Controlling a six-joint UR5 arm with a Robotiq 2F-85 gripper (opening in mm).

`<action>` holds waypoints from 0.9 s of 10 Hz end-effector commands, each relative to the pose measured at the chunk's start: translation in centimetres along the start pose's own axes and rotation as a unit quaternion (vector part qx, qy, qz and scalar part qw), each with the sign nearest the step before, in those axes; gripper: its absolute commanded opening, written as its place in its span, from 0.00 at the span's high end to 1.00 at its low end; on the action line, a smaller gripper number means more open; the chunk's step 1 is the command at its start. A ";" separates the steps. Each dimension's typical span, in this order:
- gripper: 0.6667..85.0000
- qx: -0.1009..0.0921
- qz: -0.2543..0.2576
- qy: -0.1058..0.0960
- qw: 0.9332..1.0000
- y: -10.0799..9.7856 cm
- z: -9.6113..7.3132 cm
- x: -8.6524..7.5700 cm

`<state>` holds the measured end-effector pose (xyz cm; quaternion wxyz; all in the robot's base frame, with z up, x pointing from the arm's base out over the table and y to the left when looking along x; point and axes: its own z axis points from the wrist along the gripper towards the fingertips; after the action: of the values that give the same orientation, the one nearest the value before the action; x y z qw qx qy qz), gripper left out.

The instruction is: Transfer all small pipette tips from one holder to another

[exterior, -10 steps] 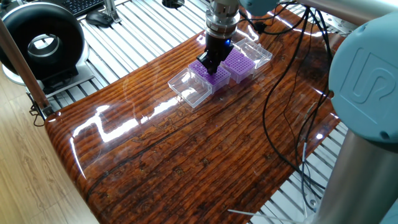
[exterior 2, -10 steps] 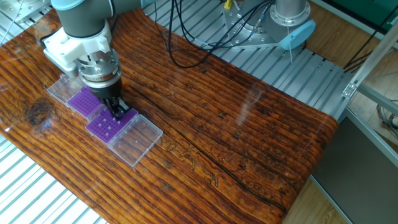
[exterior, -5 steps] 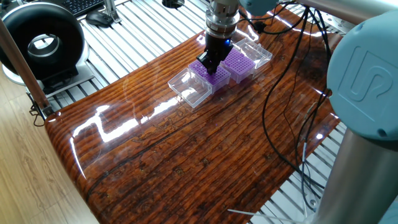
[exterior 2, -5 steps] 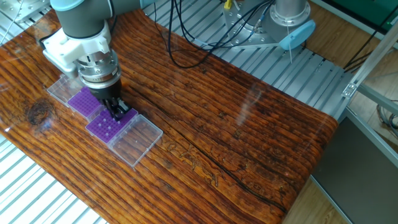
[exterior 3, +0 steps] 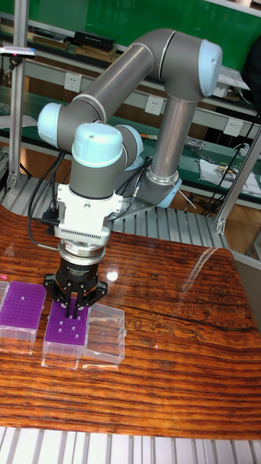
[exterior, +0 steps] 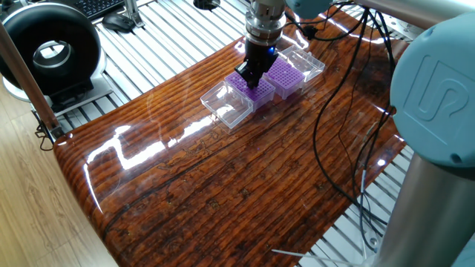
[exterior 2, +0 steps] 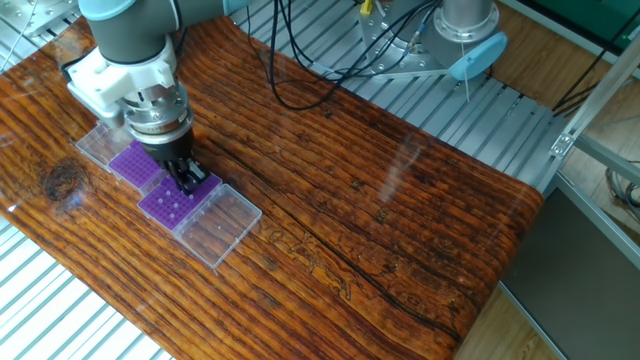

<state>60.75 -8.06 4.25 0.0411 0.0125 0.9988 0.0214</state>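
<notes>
Two purple grid racks lie side by side on the wooden table, each with its clear lid folded open. The near rack (exterior: 260, 92) (exterior 2: 168, 204) (exterior 3: 67, 333) shows a few small pipette tips (exterior 3: 61, 325) as pale dots in its holes. The other rack (exterior: 286, 74) (exterior 2: 133, 163) (exterior 3: 22, 303) looks plain purple from here. My gripper (exterior: 251, 80) (exterior 2: 188, 183) (exterior 3: 73, 314) points straight down over the near rack, its fingertips almost on the grid. The black fingers are drawn together; whether a tip sits between them is too small to see.
The near rack's clear lid (exterior: 225, 104) (exterior 2: 221, 226) (exterior 3: 106, 335) lies open beside it. Black cables (exterior: 334, 111) (exterior 2: 300, 90) trail over the table's far side. A black round device (exterior: 48, 48) stands off the table, and slatted metal framing (exterior 2: 470, 110) surrounds the wood.
The arm has shifted very slightly; the gripper stays at the same spot over the near rack with its fingers as before.
</notes>
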 end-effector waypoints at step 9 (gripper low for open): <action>1.00 -0.006 0.042 -0.022 0.999 0.7 0.1 -1.0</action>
<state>60.97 -8.09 4.39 0.0473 0.0319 0.9981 0.0245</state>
